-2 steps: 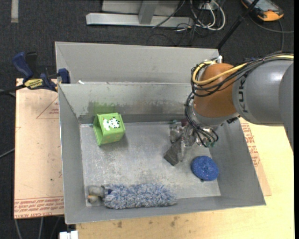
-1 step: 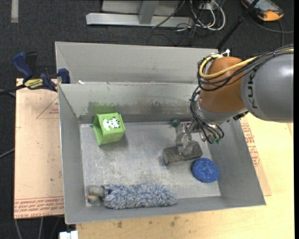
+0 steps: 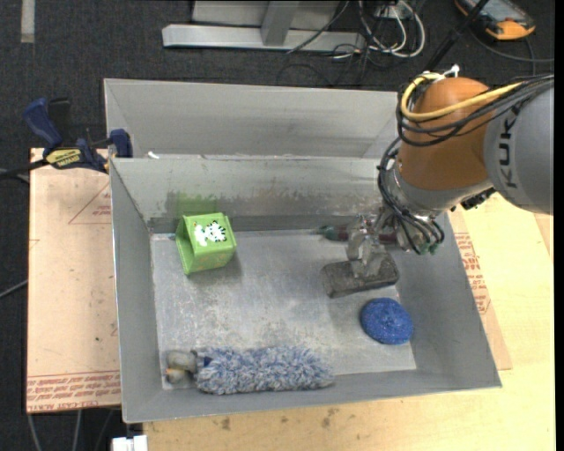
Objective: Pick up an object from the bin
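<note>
The grey metal bin (image 3: 132,291) takes up most of the scene, its floor scuffed and speckled pale, its far wall streaked. It stands in a room with dark carpet (image 3: 53,53), where cables (image 3: 388,26) lie tangled beyond the far rim.

The arm (image 3: 529,150) comes in from the right, and the letters "KU" can be read on its grey casing (the rest of the word is cut off). An orange cover (image 3: 445,132) sits on its wrist with yellow and black cabling looped round it.

Along the near wall, left of centre, lies a long fluffy blue-and-white duster (image 3: 264,368). A green cube (image 3: 206,243) stands in the far left corner; its white label has dark marks too small to read.

The gripper (image 3: 367,255) is low over a flat grey-brown slab (image 3: 359,280) at right of centre. Whether the claw is released or clenched cannot be told. A round blue pad (image 3: 386,321) lies just near and right of the slab.
</note>
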Controlling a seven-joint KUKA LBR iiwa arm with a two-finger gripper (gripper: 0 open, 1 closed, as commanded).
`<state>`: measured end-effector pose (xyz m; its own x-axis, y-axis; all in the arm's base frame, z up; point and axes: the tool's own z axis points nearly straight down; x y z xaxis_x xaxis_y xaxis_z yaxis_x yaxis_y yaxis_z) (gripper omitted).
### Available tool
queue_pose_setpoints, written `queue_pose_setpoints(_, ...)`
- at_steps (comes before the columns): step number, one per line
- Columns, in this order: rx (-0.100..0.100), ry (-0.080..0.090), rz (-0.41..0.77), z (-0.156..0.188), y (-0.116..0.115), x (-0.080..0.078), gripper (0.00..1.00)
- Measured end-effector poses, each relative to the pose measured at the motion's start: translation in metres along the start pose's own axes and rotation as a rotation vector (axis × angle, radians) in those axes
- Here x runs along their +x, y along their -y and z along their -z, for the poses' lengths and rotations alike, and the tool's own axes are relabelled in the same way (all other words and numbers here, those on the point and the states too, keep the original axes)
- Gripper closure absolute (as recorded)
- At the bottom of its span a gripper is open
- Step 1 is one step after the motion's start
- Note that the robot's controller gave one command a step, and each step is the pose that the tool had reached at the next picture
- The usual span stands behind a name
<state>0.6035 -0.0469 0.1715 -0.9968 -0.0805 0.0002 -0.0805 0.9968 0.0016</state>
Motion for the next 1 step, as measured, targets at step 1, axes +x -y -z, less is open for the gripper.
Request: queue_pose_setpoints(1,0.002,0.008,0.066,0.0273,-0.0057,-0.0016,1.0)
